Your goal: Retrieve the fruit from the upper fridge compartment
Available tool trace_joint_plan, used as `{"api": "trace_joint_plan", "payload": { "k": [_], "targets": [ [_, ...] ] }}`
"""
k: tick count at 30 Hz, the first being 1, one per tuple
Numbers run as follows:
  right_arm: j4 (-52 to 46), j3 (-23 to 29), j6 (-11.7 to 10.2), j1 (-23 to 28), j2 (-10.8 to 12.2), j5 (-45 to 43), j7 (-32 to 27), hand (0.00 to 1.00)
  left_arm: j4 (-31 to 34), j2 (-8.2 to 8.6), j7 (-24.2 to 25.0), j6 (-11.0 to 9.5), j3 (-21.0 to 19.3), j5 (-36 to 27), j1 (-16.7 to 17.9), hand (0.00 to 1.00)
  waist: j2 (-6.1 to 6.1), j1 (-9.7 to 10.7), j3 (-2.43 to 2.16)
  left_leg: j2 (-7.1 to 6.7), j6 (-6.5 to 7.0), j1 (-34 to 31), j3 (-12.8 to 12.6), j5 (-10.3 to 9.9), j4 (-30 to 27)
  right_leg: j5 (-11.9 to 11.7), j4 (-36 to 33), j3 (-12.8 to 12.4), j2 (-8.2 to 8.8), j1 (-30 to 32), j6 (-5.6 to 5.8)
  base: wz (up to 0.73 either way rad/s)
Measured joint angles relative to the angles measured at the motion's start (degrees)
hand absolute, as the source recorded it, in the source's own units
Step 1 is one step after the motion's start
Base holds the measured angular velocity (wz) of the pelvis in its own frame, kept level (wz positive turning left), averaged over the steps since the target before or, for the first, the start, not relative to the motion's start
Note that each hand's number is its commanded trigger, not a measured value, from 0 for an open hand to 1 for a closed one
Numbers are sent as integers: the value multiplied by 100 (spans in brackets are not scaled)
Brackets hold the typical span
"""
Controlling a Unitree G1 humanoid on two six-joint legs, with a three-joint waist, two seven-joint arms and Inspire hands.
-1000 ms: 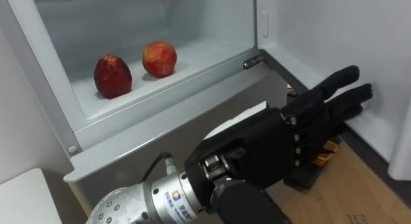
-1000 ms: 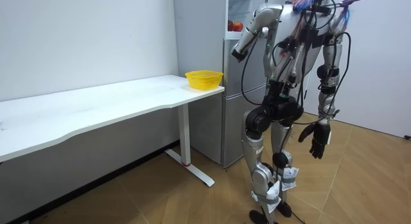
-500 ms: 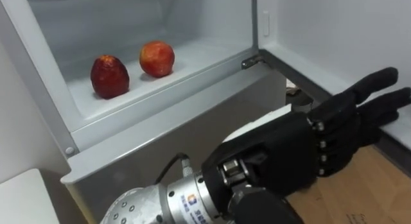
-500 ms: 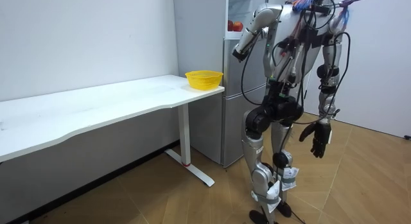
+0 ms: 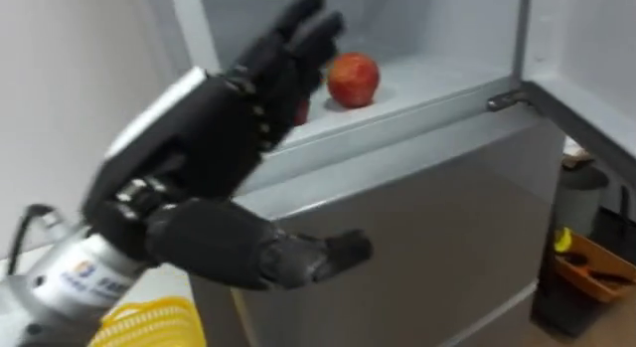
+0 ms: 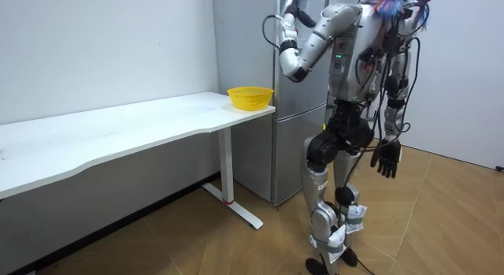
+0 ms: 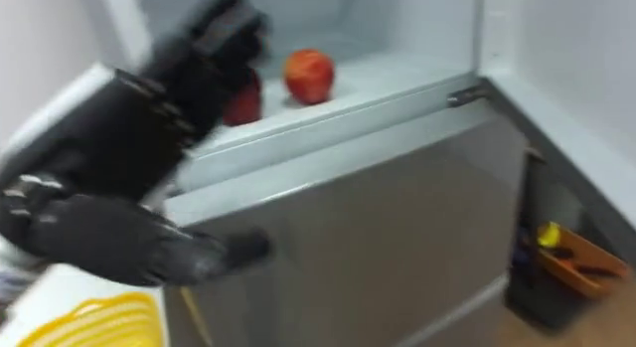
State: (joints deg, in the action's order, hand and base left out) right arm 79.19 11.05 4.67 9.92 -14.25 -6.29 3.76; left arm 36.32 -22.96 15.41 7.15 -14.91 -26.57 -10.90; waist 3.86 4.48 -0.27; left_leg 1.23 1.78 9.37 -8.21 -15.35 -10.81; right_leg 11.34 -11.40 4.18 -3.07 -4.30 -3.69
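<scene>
The left hand (image 5: 204, 138) is raised before the open upper fridge (image 5: 447, 84), fingers straight and slightly spread, holding nothing. A red apple (image 5: 353, 79) lies on the shelf just beyond the fingertips; a darker apple (image 7: 241, 103) sits partly hidden behind them. The right hand (image 6: 386, 158) hangs relaxed at the robot's side

My left hand (image 5: 194, 138) reads as a dark mass at the left of the frame. Behind it the white inside of the fridge (image 5: 437, 79) is the brightest area. The light is soft and even, and the grey door has a dull sheen. In the room view, a faint shadow lies under the table (image 6: 118, 125).
</scene>
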Motion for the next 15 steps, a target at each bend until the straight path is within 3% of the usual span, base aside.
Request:
{"api": "trace_joint_plan", "payload": {
  "k": [2,4,7,9,10,12,15],
  "targets": [
    [-8,18,-49,70,70,-191,-121,0,25,2,-447,-263,-460,38,320,0,-89,-152,-23,-9,0,17,179,0,-5,7,80,171,21,-121,-6,49],
    [-40,16,-95,152,164,-292,-241,0,47,3,-859,-401,-866,309,551,0,-122,-395,-35,-15,-1,31,257,0,-27,17,96,268,36,-177,-12,37],
    [-86,3,-114,235,251,-322,-352,0,56,61,-1628,-530,-1304,1193,698,0,-159,-662,-1,-55,-2,32,446,0,-67,39,86,457,86,-266,14,37],
    [-206,-26,-137,265,282,-338,-389,0,95,188,-2202,-816,-1643,1841,739,0,-132,-921,-4,-92,1,15,547,-1,-75,70,65,468,118,-267,42,12],
    [-209,-27,-158,261,286,-342,-388,0,100,188,-2347,-896,-1724,1916,781,0,-135,-943,-5,-100,2,16,570,-2,-75,74,56,468,122,-268,49,12],
    [-291,-81,-213,267,313,-395,-392,0,200,227,-2897,-1165,-2100,2250,1227,0,-102,-962,-15,-135,13,19,692,-6,-81,75,55,544,149,-308,70,19],
    [-326,-210,-212,268,317,-372,-389,0,156,358,-3435,-1240,-2325,2334,1672,0,-60,-987,-3,-175,26,9,825,0,-101,74,61,733,208,-354,78,20]
  ]
}}
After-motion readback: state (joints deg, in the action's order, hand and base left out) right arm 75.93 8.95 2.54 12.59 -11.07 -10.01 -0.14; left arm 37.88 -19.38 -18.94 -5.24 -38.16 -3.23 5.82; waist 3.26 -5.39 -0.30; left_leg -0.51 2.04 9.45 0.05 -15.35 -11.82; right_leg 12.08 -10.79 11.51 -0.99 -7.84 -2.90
